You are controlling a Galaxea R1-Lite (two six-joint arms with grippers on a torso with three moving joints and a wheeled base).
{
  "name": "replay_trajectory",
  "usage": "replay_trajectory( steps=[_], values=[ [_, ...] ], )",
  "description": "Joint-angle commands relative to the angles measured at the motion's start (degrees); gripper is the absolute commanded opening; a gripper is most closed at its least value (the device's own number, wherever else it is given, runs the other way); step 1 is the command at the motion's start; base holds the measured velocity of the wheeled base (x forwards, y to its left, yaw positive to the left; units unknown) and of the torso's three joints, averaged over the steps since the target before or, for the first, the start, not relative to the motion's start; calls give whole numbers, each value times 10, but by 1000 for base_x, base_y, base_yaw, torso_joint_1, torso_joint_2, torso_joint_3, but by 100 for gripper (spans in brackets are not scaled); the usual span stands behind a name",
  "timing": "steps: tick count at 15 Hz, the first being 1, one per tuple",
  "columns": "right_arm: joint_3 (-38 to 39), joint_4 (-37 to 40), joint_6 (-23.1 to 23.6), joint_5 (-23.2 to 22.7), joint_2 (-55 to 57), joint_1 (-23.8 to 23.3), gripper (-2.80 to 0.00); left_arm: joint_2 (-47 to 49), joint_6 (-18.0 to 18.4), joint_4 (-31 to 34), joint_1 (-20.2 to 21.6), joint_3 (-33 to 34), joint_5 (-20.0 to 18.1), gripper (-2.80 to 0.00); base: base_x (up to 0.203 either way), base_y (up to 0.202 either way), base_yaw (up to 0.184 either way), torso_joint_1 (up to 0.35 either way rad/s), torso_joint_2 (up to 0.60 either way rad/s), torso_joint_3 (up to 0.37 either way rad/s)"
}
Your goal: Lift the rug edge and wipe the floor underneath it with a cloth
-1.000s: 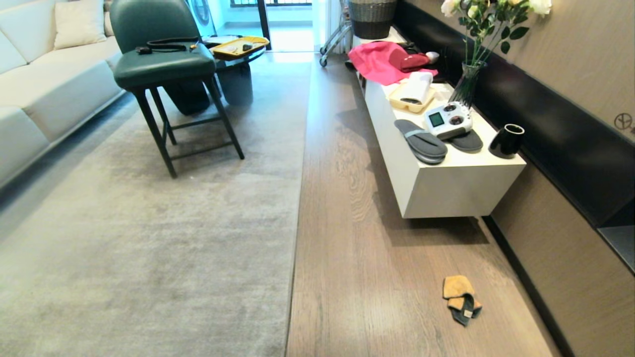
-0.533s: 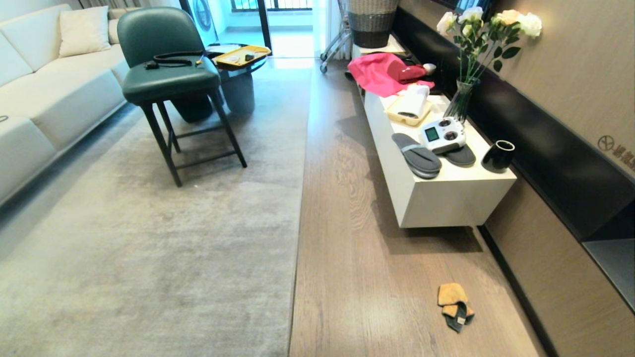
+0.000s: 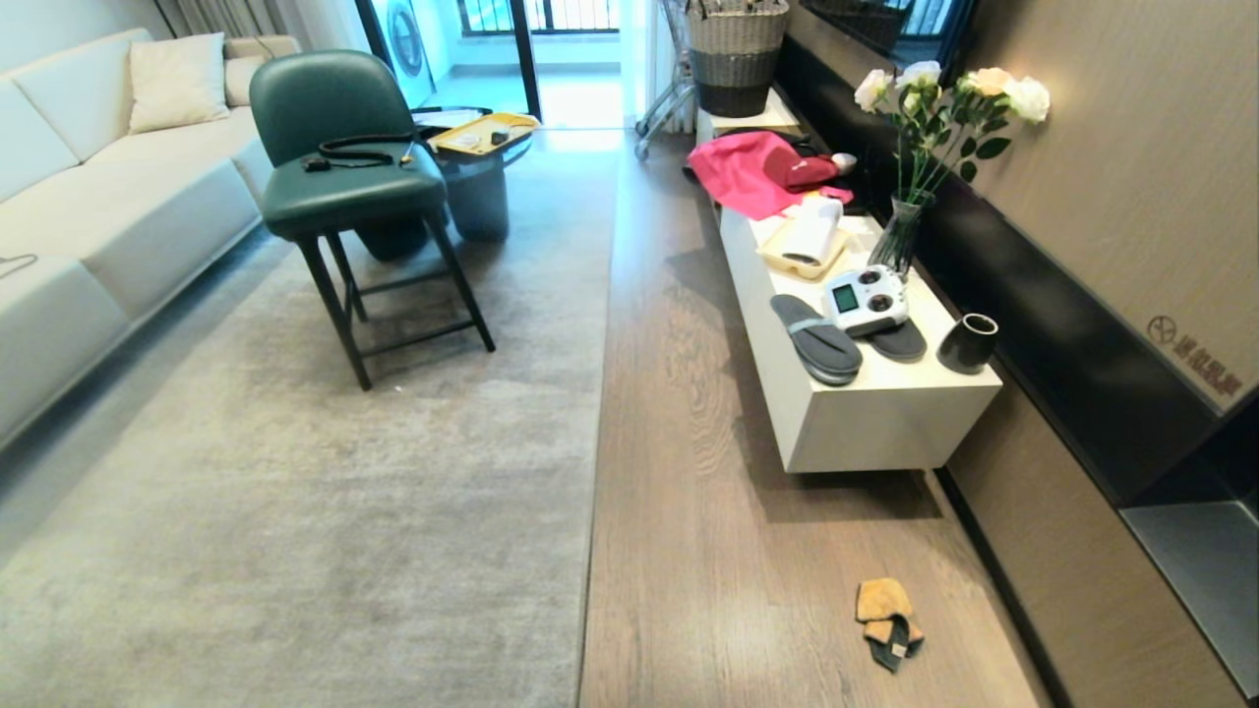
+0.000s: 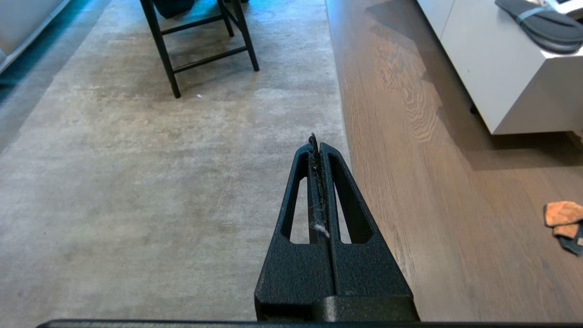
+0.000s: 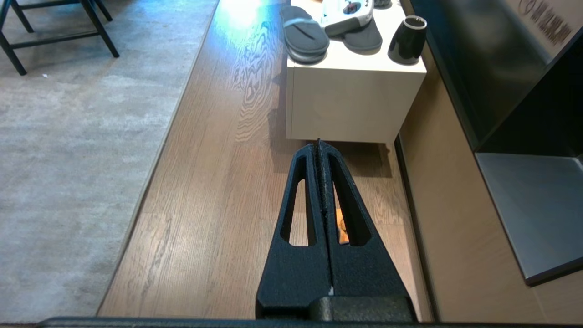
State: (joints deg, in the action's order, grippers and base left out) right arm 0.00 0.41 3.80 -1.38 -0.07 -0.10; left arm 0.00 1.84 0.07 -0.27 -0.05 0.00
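The large pale grey rug lies flat, and its straight rug edge (image 3: 593, 472) runs away from me down the middle of the room. To its right is the brown wood floor (image 3: 708, 551). On it, near the wall, lies the crumpled orange-tan cloth (image 3: 885, 615) with dark trim. My left gripper (image 4: 316, 141) hangs shut and empty above the rug beside the rug edge (image 4: 339, 105), with the cloth (image 4: 562, 216) far off to the side. My right gripper (image 5: 319, 145) is shut and empty over the floor. The cloth (image 5: 341, 228) shows through its finger slot. Neither arm appears in the head view.
A white low cabinet (image 3: 866, 423) along the right wall carries grey slippers (image 3: 816, 344), a controller, a black cup (image 3: 966, 344) and a flower vase. A green chair (image 3: 344, 187) stands on the rug, and a pale sofa (image 3: 98, 216) lines the left side.
The whole head view has slid downward and shows more of the far room, so the camera has moved. Rug, cloth and furniture keep their places, and both grippers stay shut.
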Motion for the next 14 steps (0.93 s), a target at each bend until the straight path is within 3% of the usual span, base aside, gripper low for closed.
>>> replay_trajectory(
  steps=[1, 14],
  values=[
    [0, 0, 0, 0, 1, 0, -280, 0, 0, 0, 0, 0, 0, -280, 0, 0, 0, 123, -489, -368],
    [0, 0, 1, 1, 1, 0, -280, 0, 0, 0, 0, 0, 0, -280, 0, 0, 0, 185, -545, -362]
  ],
)
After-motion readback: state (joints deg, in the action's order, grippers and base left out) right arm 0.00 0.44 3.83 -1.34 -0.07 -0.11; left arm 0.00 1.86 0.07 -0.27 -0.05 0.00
